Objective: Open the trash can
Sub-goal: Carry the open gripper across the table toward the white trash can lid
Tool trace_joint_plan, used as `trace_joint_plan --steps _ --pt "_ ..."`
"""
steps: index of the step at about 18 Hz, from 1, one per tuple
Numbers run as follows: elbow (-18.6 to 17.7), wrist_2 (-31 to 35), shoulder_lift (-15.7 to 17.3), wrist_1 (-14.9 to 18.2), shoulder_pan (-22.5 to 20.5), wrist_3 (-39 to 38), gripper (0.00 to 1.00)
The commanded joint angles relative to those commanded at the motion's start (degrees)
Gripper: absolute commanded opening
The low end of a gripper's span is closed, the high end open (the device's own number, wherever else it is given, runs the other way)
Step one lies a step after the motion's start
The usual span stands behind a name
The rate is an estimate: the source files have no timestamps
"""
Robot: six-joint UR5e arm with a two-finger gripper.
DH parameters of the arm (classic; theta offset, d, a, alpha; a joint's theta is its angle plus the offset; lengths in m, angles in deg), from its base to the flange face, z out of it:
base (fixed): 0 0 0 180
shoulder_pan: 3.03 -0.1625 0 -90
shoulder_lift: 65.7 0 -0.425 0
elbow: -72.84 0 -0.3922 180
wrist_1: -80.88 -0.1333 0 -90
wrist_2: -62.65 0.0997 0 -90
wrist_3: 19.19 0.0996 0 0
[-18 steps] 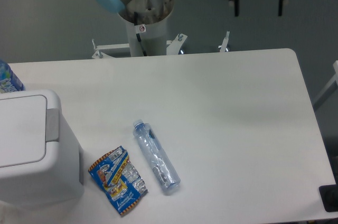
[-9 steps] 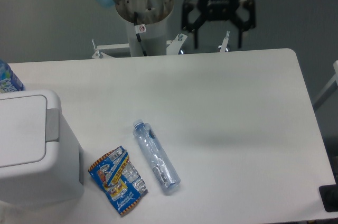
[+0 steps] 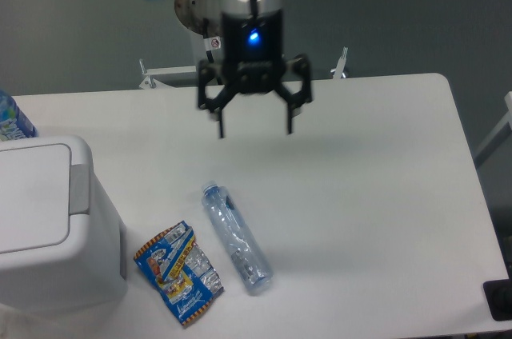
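Observation:
The trash can (image 3: 48, 227) is a large white boxy bin at the left edge of the table, its flat lid down and a grey tab (image 3: 79, 188) on its right side. My gripper (image 3: 255, 129) hangs open and empty above the middle of the table, fingers pointing down, well to the right of the can and above the bottle. Its blue light is on.
A clear plastic bottle (image 3: 236, 236) lies on the table right of the can. A blue snack wrapper (image 3: 178, 272) lies between them. A blue-labelled object (image 3: 12, 119) shows behind the can. The table's right edge (image 3: 472, 187) is near a dark object (image 3: 498, 301).
My gripper has moved left and down toward the camera, from beyond the table's far right edge to above the table's middle. Nothing on the table has moved.

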Motion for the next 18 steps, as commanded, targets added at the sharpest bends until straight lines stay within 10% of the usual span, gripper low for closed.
trace_joint_plan --steps 18 --pt "3.4 -0.7 -5.4 -2.5 9.8 -13.7 1.0"
